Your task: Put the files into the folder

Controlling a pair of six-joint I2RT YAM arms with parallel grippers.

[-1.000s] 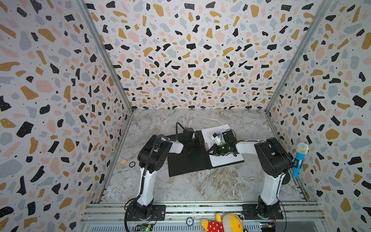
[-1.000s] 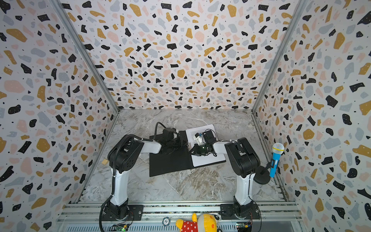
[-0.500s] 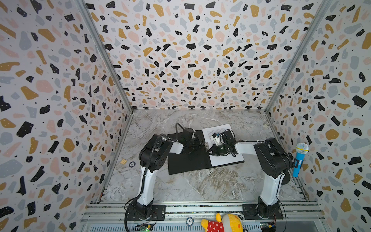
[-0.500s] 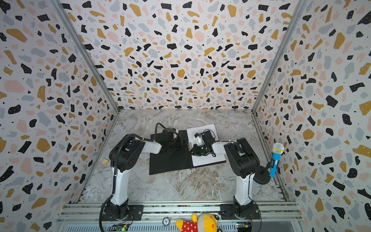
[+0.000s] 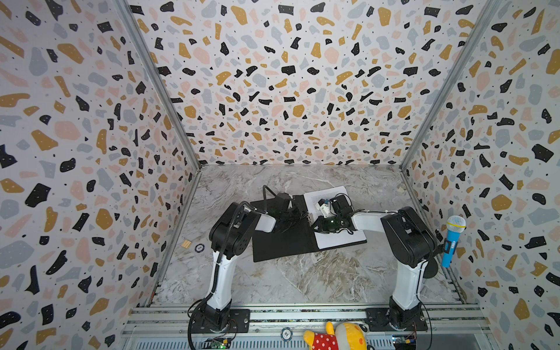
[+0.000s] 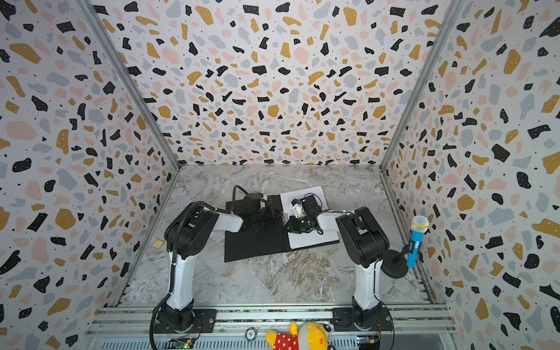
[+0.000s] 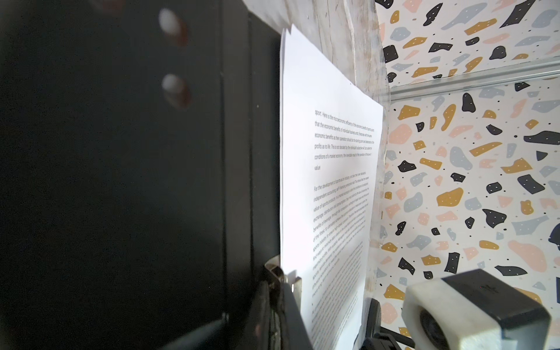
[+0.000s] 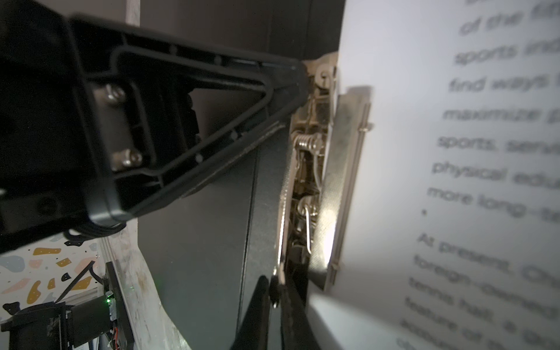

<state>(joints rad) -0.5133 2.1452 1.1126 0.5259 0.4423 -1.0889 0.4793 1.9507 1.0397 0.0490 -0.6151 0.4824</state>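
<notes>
The folder [image 5: 281, 245] [image 6: 254, 245] lies open on the marble table, black inside up. The files [image 5: 336, 239] [image 6: 312, 238] are a white stack with printed text on its right half, tucked under the metal spine clip [image 8: 333, 169] [image 7: 277, 272]. My left gripper [image 7: 275, 291] [image 5: 304, 213] is shut on one end of the clip. Its black fingers [image 8: 281, 81] also show in the right wrist view. At the clip's other end, my right gripper [image 8: 277, 291] [image 5: 316, 225] has its jaws close together on the thin metal lever. The folder's orange outside is hidden.
A blue toy microphone [image 5: 453, 239] stands on a black base by the right wall. A plush toy [image 5: 336, 336] lies on the front rail. A small wooden block [image 5: 185, 244] and a round token [image 5: 199, 248] sit near the left wall.
Both grippers stay at the spine clip. The right wrist has shifted slightly. The folder and the files have shifted slightly toward the back.
</notes>
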